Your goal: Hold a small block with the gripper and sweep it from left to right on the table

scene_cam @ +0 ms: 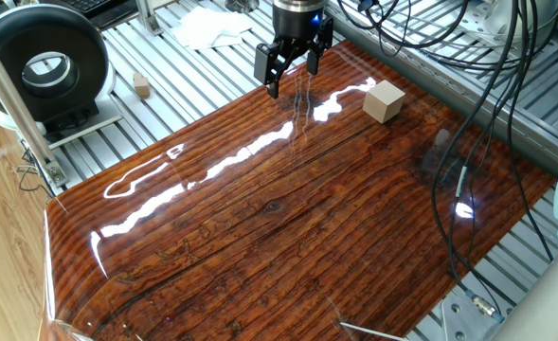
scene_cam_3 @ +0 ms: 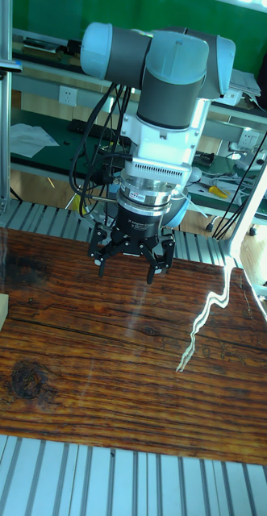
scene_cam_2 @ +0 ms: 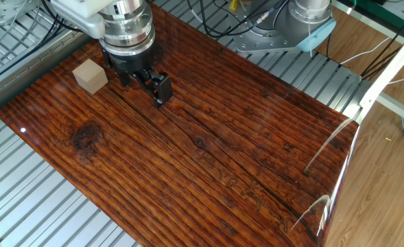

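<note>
While jaws hang spread, small block [scene_cam: 384,100] sits apart.

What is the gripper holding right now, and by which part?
Nothing. The gripper is open and empty over the table. The small block sits on the table apart from it, not between the fingers.

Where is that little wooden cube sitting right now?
In one fixed view the cube sits on the table near its far edge, to the picture's right of the open gripper and not touching it.
</note>
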Tool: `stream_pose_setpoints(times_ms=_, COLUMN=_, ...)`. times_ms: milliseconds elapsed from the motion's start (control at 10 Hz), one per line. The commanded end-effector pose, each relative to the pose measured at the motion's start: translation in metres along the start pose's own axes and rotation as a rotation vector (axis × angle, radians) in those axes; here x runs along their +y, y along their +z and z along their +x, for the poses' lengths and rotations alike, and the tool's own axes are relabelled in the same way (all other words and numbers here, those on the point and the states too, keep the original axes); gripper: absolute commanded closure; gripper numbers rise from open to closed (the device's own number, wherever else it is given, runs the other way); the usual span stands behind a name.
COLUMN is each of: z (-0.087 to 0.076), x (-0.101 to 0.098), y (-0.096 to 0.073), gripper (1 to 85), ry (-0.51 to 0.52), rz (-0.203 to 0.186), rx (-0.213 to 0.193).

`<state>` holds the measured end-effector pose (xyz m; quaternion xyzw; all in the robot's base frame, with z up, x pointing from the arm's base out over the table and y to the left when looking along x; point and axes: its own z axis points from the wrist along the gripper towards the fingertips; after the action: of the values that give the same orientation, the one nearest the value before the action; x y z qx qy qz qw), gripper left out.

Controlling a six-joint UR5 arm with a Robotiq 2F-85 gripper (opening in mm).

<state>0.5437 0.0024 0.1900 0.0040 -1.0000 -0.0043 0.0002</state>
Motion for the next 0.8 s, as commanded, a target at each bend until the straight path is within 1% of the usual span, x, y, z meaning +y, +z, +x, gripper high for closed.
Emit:
stream_pose_setpoints(times_ms=0, z=-0.0759, x=-0.0044, y=-0.0114, gripper=84.7, ry=0.246, rz=-0.011, rx=-0.298)
stream_pose_setpoints(times_ms=500, z=-0.0755, x=-0.0055, y=-0.0096, gripper=84.7, ry=0.246, rz=-0.011, rx=-0.298)
stream_pose_setpoints(times_ms=600, z=-0.0728, x=-0.0059, y=-0.0073, gripper=84.7, ry=0.239, rz=-0.009, rx=-0.289)
stream_pose_setpoints(times_ms=700, z=-0.0661, x=-0.0074, y=-0.003, gripper=84.7, ry=0.226, rz=-0.004, rx=-0.266)
